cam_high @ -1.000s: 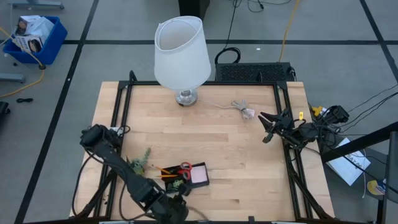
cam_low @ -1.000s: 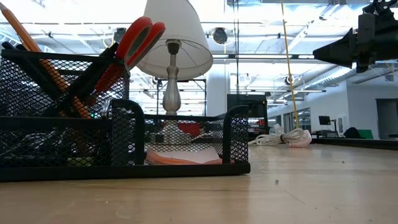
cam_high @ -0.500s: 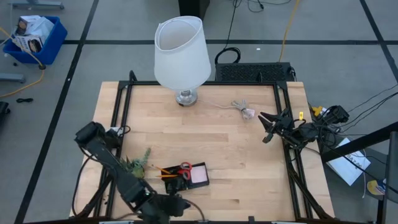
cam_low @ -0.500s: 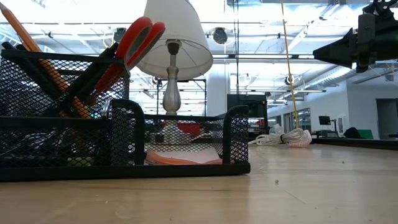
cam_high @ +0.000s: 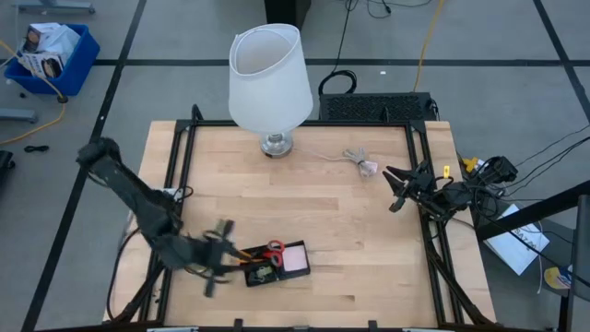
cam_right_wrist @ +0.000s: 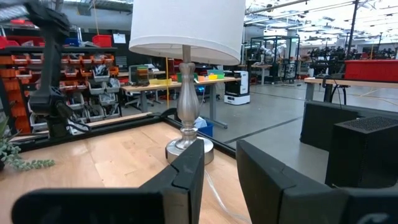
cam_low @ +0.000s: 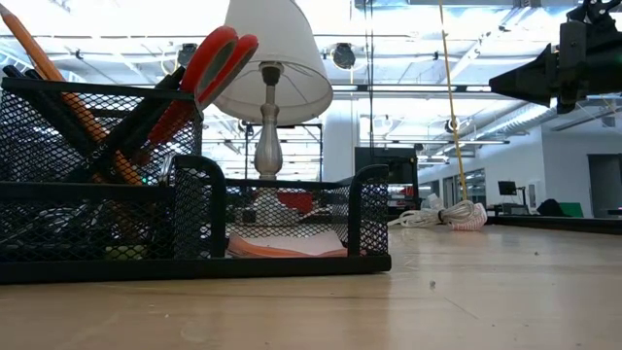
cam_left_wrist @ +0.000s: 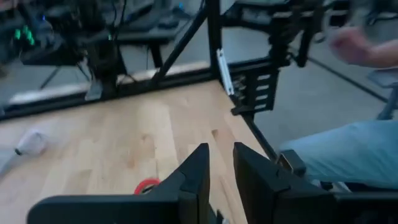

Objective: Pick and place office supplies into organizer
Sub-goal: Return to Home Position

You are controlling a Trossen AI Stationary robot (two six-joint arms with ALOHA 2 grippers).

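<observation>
Organizer (cam_high: 267, 270) at the table's (cam_high: 304, 198) front edge is judged fully stocked — scissors (cam_high: 274, 247), pad (cam_high: 296, 260) in — left gripper (cam_left_wrist: 221, 149) beside it, right gripper (cam_right_wrist: 219, 146) at the right edge, both held slightly parted, empty.

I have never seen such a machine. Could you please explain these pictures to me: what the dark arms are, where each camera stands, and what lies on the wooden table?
It is a robot with two dark arms at a wooden table. One picture looks down from above, one looks level across the tabletop, and two come from cameras on the wrists. The left arm bends beside the black mesh organizer; the right arm waits at the table's right edge. The jaws of both stand apart and hold nothing. The organizer holds red scissors and a pink note pad. A white lamp and a coiled cable also rest on the table.
</observation>
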